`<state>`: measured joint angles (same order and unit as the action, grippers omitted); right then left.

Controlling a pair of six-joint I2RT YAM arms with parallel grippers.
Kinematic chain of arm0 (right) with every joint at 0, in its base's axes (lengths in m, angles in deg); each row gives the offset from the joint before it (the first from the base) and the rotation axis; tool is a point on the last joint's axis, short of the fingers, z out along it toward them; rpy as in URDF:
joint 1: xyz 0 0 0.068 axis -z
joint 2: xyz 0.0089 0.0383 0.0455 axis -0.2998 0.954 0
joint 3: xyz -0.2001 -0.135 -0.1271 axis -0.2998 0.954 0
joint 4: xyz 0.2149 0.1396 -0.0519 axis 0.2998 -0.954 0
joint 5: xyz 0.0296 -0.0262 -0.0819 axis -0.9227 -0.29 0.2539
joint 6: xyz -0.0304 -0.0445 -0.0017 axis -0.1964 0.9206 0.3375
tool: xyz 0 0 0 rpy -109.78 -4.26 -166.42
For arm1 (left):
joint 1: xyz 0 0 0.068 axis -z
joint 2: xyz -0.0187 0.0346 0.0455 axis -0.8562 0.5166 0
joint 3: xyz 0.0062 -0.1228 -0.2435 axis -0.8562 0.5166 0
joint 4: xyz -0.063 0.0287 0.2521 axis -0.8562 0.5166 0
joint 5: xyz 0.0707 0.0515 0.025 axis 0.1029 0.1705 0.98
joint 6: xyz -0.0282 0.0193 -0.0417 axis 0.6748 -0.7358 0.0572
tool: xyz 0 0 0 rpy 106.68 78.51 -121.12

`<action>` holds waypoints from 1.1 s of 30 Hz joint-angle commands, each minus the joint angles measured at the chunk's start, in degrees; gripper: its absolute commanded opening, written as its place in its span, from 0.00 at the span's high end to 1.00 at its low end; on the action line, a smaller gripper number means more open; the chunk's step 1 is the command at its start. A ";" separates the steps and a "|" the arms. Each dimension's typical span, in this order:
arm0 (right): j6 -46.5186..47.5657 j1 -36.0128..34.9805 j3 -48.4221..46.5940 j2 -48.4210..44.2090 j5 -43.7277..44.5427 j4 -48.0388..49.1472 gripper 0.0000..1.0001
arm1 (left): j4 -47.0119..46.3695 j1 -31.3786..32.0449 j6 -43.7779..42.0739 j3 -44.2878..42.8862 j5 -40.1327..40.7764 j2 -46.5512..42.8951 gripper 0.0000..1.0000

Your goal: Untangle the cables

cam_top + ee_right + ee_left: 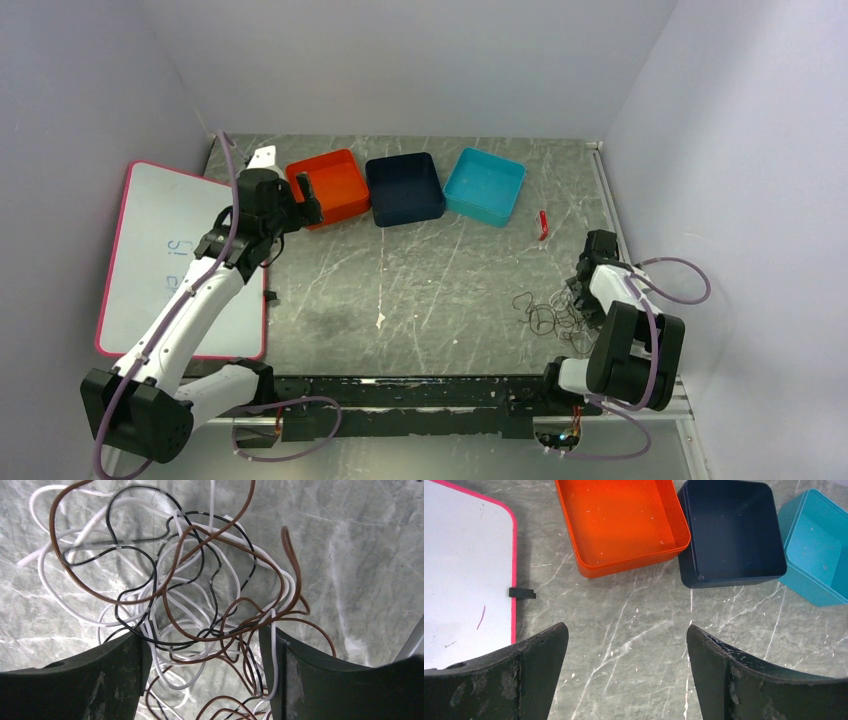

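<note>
From above, shows the cables (550, 315) as a loose tangle near the right edge of the tabletop (420, 290), toward its near side, with the right gripper (582, 285) over them and the left gripper (305, 208) well apart beside the orange bin (330, 185) at the far edge. From the left wrist, looks down between widely spread jaws onto bare tabletop, with the navy bin (731, 530) and teal bin (819, 545) beyond and a whiteboard (464, 570) at left. From the right wrist, finds jaws likewise spread, straddling black, white and brown loops without pinching them.
</note>
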<state>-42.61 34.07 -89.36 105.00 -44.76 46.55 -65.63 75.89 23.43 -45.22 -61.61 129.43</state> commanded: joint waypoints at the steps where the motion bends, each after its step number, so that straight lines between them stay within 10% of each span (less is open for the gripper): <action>1: -0.76 0.96 3.76 2.07 -2.31 5.88 0.30 | -1.64 0.36 0.87 -1.28 0.61 -0.37 0.09; 13: 10.16 0.64 2.28 -8.27 -9.05 7.58 0.97 | -0.96 0.41 2.05 -0.60 -0.12 0.13 0.19; 33: 11.79 -54.84 -12.66 0.16 -10.99 17.14 1.00 | 0.94 0.40 3.51 3.24 2.91 -6.80 0.34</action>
<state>-33.21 -13.56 -98.03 101.13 -54.22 56.67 -65.90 75.89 26.05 -42.81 -60.01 124.36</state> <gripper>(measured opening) 0.032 0.665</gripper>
